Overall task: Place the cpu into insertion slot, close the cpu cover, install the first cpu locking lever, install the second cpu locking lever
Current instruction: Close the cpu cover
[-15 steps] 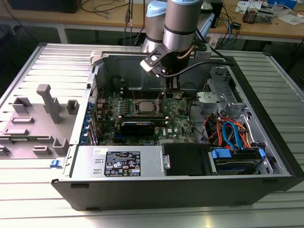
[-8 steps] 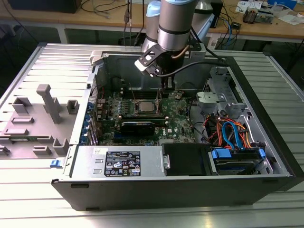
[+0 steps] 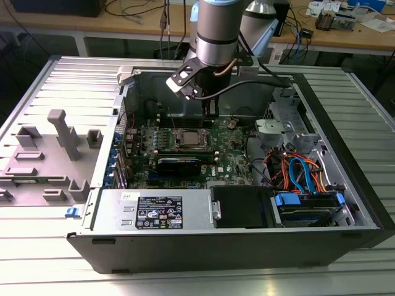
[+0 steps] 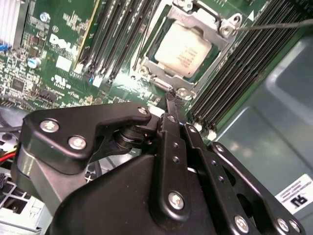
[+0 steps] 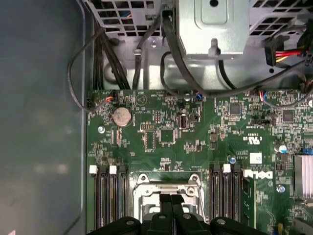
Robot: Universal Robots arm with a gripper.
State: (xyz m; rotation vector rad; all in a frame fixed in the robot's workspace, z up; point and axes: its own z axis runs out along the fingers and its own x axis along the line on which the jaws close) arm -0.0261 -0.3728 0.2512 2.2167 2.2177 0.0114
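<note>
The cpu (image 4: 185, 46), a dull silver square, lies in the insertion slot (image 3: 188, 139) on the green board. The cpu cover (image 4: 164, 79), a silvery frame, lies flat around it. A thin locking lever rod (image 4: 274, 24) runs out from one socket corner over the memory slots. My gripper (image 4: 172, 97) is shut, its black fingertips pressed together with nothing visible between them. The tips sit right at the socket's edge, by a cover corner. In the first wrist view the gripper (image 5: 171, 200) hangs over the socket frame (image 5: 168, 185). In the exterior view the gripper (image 3: 210, 111) hovers just behind the socket.
Long black memory slots (image 5: 110, 200) flank the socket on both sides. The case walls (image 3: 345, 154) ring the board, with a power supply (image 3: 157, 213) in front and a drive with blue and orange cables (image 3: 302, 179) at the exterior view's right. A grey fixture tray (image 3: 49, 154) lies left.
</note>
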